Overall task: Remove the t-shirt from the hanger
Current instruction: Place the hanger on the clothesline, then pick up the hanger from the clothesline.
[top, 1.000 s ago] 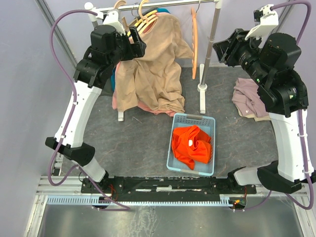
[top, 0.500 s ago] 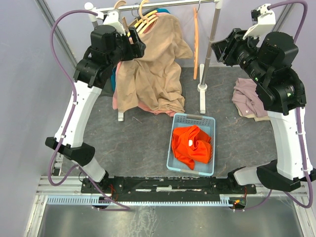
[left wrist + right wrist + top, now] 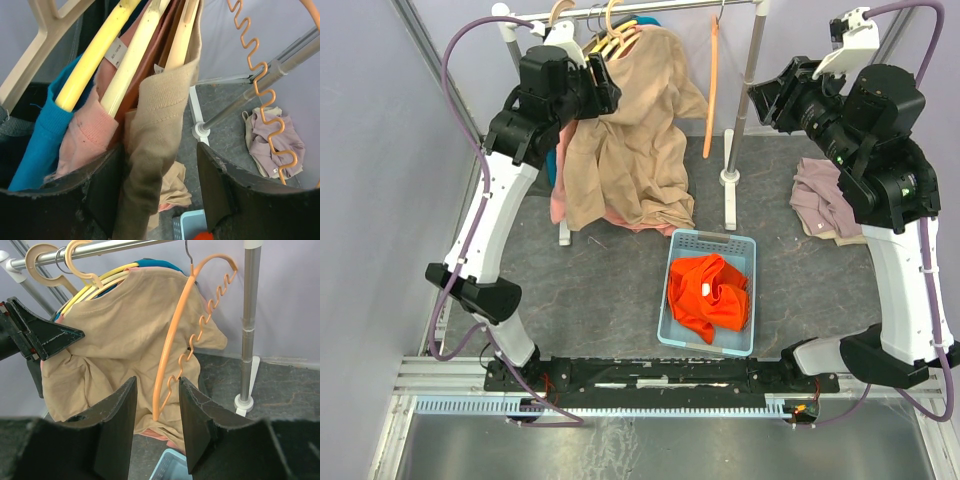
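A tan t-shirt (image 3: 630,140) hangs from a cream hanger (image 3: 182,35) on the rack rail (image 3: 650,10). My left gripper (image 3: 605,95) is up at the shirt's left shoulder. In the left wrist view its jaws (image 3: 159,165) stand open around the tan shoulder fabric (image 3: 160,115). The left finger touches the cloth and the right finger stands apart from it. My right gripper (image 3: 765,95) hovers right of the rack post, open, with nothing between its fingers (image 3: 157,385). It faces the t-shirt (image 3: 115,335).
An empty orange wavy hanger (image 3: 713,80) hangs between the shirt and the rack post (image 3: 745,90). Pink (image 3: 80,145) and teal (image 3: 35,150) garments hang on neighbouring hangers. A light blue basket (image 3: 712,238) holds an orange garment. A mauve garment pile (image 3: 825,200) lies at the right.
My left arm has shifted right and closer to the rail, and its jaws have narrowed around the tan shoulder. The right gripper edged slightly left, then held still.
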You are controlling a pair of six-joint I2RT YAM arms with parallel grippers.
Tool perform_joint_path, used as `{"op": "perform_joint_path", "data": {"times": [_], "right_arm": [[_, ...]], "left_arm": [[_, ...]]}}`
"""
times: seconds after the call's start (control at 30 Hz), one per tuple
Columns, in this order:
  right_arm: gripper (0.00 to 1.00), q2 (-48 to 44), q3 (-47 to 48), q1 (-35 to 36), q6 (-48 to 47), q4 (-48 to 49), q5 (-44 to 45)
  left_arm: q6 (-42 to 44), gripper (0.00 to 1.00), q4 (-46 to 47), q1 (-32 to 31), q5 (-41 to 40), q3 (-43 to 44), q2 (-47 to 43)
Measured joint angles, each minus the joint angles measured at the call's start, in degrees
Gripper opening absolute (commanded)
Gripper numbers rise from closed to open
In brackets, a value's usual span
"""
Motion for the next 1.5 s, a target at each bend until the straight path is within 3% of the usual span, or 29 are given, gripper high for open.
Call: {"op": "perform_joint_path", "data": {"times": [0.33, 0.77, 1.13, 1.5], "right_arm": [[0.46, -0.4, -1.0, 0.0, 0.0, 0.9, 0.3], [0.46, -0.4, -1.1, 0.0, 0.0, 1.9, 0.4], [0.46, -0.4, -1.1, 0.0, 0.0, 1.9, 0.4], [0.46, 0.2, -1.0, 0.0, -0.2, 1.9, -0.2]], "left_arm": [[0.0, 0.42, 0.9, 0.0, 0.9, 2.1, 1.1], [0.0, 0.48, 1.6, 0.0, 0.9, 2.3, 2.3], [0.0, 0.23, 2.2, 0.0, 1.4, 3.8, 3.9], [0.0, 0.13, 3.2, -0.1, 2.3, 3.6, 3.9]]}}
